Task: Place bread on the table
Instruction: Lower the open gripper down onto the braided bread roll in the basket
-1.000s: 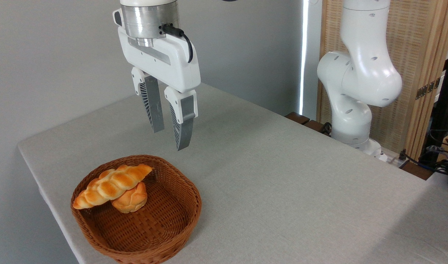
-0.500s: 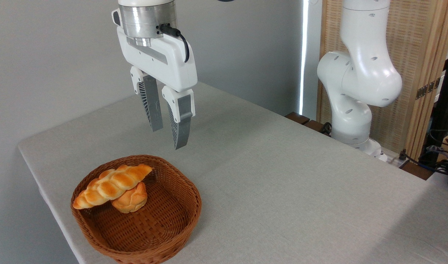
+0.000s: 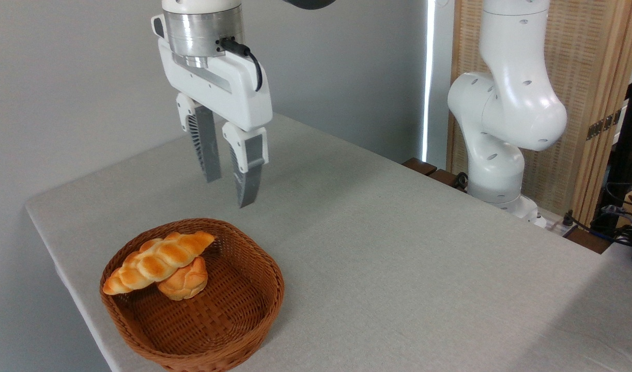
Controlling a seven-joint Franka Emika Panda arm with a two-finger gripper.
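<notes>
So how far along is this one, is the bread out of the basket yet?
Not yet. Nothing looks done: the bread lies in the basket, resting across its rim and on a round bun. In hand: the gripper hangs open and empty above the basket's far side, holding nothing. Left: descend, grasp the braided loaf, lift it out and set it on the table.

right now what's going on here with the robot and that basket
The white two-finger gripper hangs open and empty above the far rim of the brown woven wicker basket. Inside, the long golden braided bread lies across a small round knotted bun, untouched. Nothing has been put on the light grey cloth-covered table yet.
</notes>
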